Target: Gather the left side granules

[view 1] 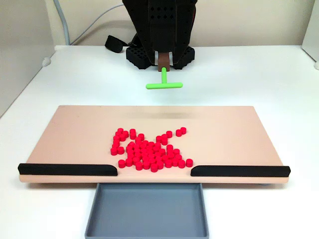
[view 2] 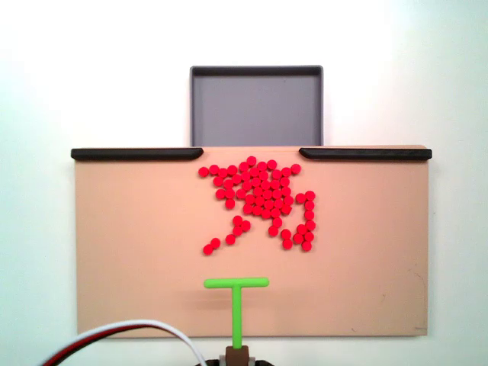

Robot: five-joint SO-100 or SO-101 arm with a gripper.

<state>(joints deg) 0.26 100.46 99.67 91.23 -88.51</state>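
Note:
The red granules [view 1: 149, 149] [view 2: 263, 194] lie in one loose cluster on the tan board [view 1: 75, 134] [view 2: 122, 229], near the gap between its two black rails. In a fixed view a short trail of granules [view 2: 225, 238] runs toward the arm. The green T-shaped pusher tool [view 1: 164, 85] [view 2: 236, 284] hangs by its stem from my gripper [view 1: 163, 60] [view 2: 237, 357], which is shut on its brown handle. The crossbar sits over the board's arm-side edge, apart from the granules. My fingers are mostly hidden by the black arm.
A grey tray [view 1: 99, 214] [view 2: 255, 107] sits against the board's edge behind the gap. Black rails [view 1: 67, 170] [view 1: 239, 171] close off that edge on either side. White and red cables [view 2: 130, 332] lie by the arm base. White tabletop surrounds the board.

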